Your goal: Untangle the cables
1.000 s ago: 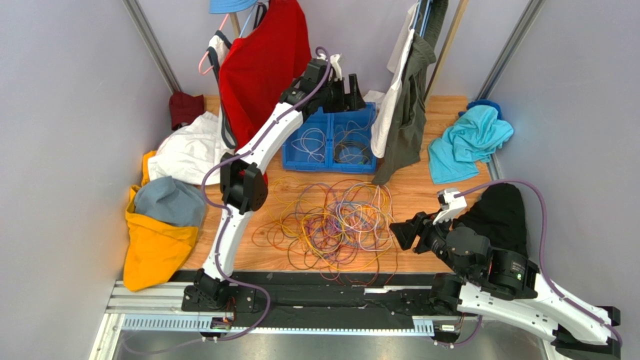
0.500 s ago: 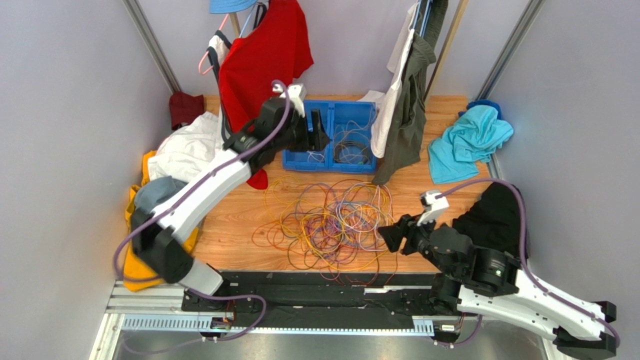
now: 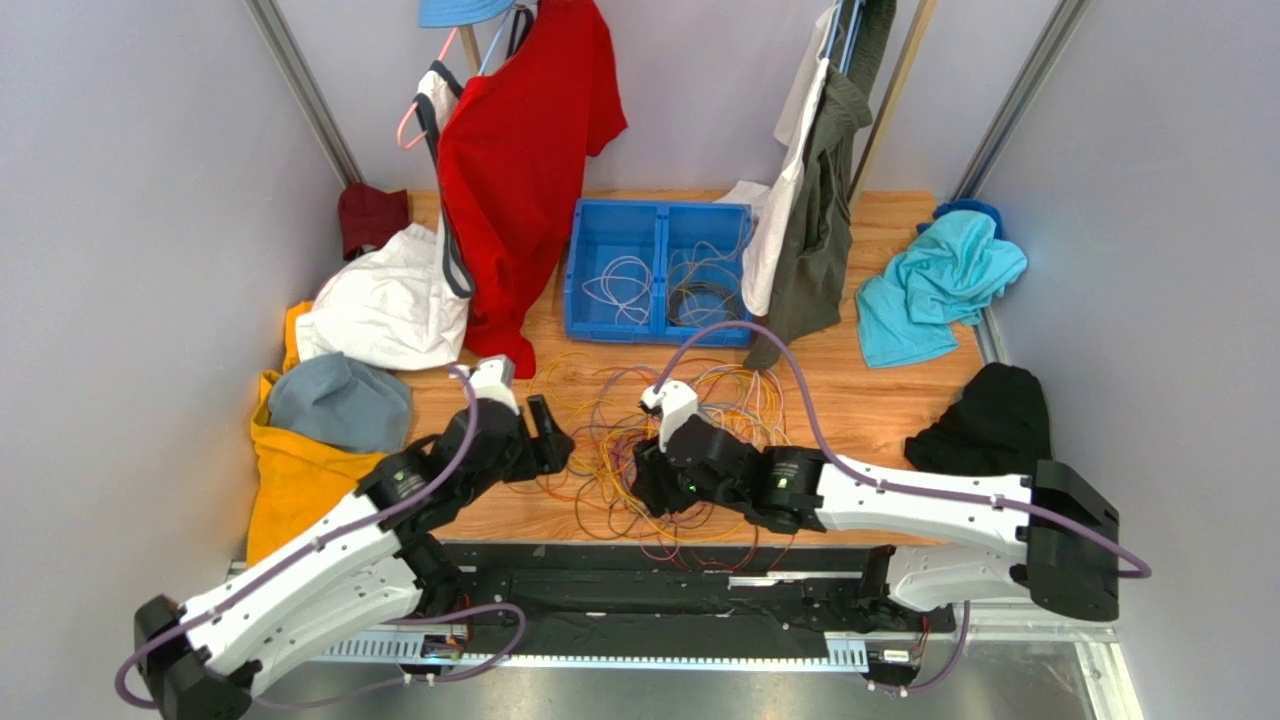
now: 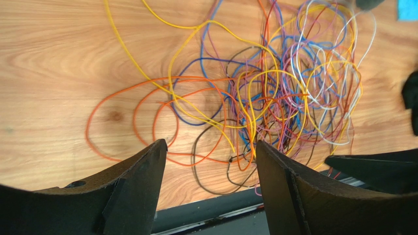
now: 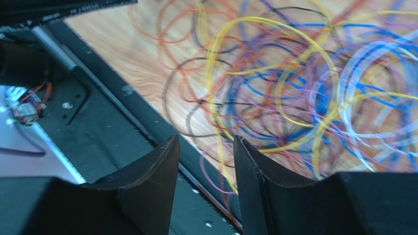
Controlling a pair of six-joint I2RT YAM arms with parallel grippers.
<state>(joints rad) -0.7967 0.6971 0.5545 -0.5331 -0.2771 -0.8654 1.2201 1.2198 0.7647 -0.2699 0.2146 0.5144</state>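
The cables lie as one tangled heap of thin orange, yellow, purple, blue and white loops on the wooden table. My left gripper is low at the heap's left edge and open. In the left wrist view the cables spread ahead of the left gripper, and orange, brown and yellow loops on the table show through the gap. My right gripper hovers over the heap's near edge, pointing left. In the right wrist view the right gripper is open, with blurred cables beyond and nothing gripped.
A blue bin at the back holds white wires and a black coil. A red shirt and a grey garment hang behind. Cloth piles lie left and right. A black rail borders the near table edge.
The left arm swung from the blue bin down to the heap's left side. The right arm moved left from the table's right side to the heap's near edge. Both grippers narrowed a little.
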